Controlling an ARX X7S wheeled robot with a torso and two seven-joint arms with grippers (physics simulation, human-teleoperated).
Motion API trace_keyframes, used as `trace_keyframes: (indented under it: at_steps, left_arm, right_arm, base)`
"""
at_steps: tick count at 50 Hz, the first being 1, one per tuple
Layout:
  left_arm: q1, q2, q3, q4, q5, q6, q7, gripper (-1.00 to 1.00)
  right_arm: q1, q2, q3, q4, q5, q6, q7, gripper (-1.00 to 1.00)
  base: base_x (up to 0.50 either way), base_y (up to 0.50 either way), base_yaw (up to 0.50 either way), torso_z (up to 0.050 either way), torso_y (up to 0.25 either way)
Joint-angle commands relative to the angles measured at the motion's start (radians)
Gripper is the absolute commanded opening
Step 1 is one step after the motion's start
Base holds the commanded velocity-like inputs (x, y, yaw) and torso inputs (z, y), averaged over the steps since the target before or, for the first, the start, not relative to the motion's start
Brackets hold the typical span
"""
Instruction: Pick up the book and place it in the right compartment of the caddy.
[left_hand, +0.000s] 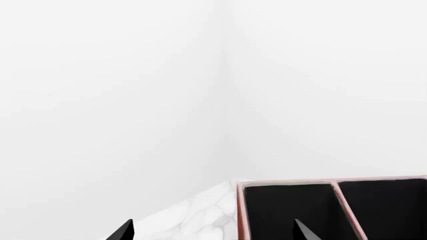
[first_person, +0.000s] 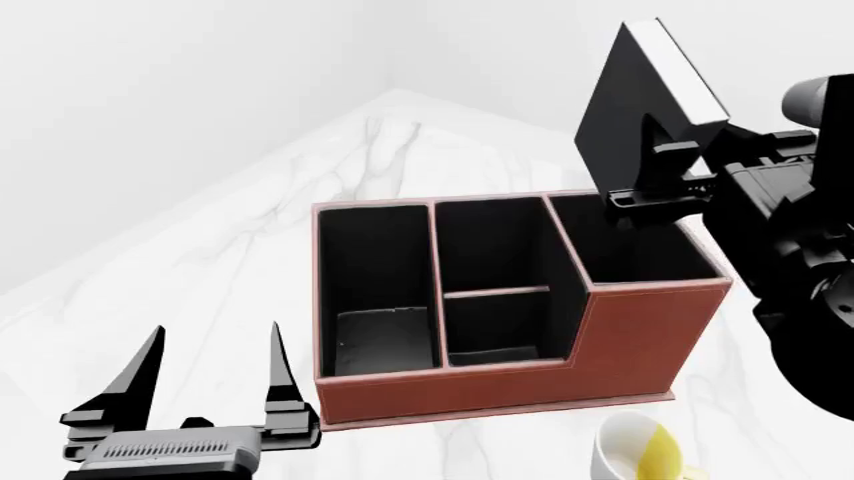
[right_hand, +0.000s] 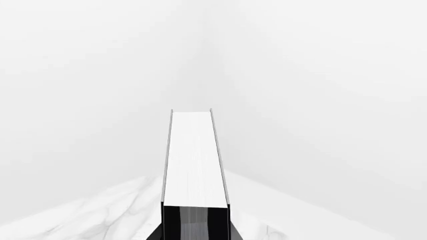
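The reddish-brown caddy (first_person: 534, 365) with black lining stands on the marble table. Its right compartment (first_person: 627, 245) is the tall square cell at the right. My right gripper (first_person: 663, 175) is shut on the black book (first_person: 634, 90) with white page edges, holding it tilted in the air just above the far edge of that compartment. The right wrist view shows the book's white page edge (right_hand: 195, 160) running away from the jaws. My left gripper (first_person: 214, 375) is open and empty, low at the caddy's left front. The left wrist view shows two caddy cells (left_hand: 287, 210).
A white-and-yellow mug (first_person: 641, 455) stands in front of the caddy at the bottom of the head view. The marble table (first_person: 267, 250) ends at white walls meeting in a corner behind the caddy.
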Motion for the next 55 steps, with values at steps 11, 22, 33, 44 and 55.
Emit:
trace_keyframes:
  at_steps: [11, 22, 33, 44, 55]
  left_arm:
    - [-0.004, -0.003, 0.004, -0.002, -0.001, -0.003, -0.006, 1.0]
    - [-0.005, -0.005, 0.007, -0.004, -0.001, -0.003, -0.009, 1.0]
    - [-0.006, -0.006, 0.008, -0.007, -0.002, -0.003, -0.012, 1.0]
    - [-0.007, -0.007, 0.013, -0.007, -0.001, -0.004, -0.015, 1.0]
    - [-0.008, -0.009, 0.015, -0.006, -0.002, -0.005, -0.016, 1.0]
  right_arm:
    - [0.067, -0.024, -0.048, 0.129, -0.125, 0.014, -0.037, -1.0]
    - [0.06, -0.031, -0.065, 0.163, -0.124, 0.021, -0.052, -1.0]
    - [0.043, -0.023, -0.076, 0.173, -0.134, 0.018, -0.065, -1.0]
    - [0.046, -0.014, -0.092, 0.177, -0.154, 0.02, -0.074, -1.0]
    - [0.042, -0.006, -0.104, 0.195, -0.166, 0.022, -0.085, -1.0]
  base:
    - [0.0, 0.0, 0.0, 0.001, 0.002]
    - [0.0, 0.0, 0.0, 0.0, 0.001]
    - [0.0, 0.0, 0.0, 0.0, 0.002]
    - [0.0, 0.0, 0.0, 0.0, 0.002]
    - [0.0, 0.0, 0.0, 0.001, 0.001]
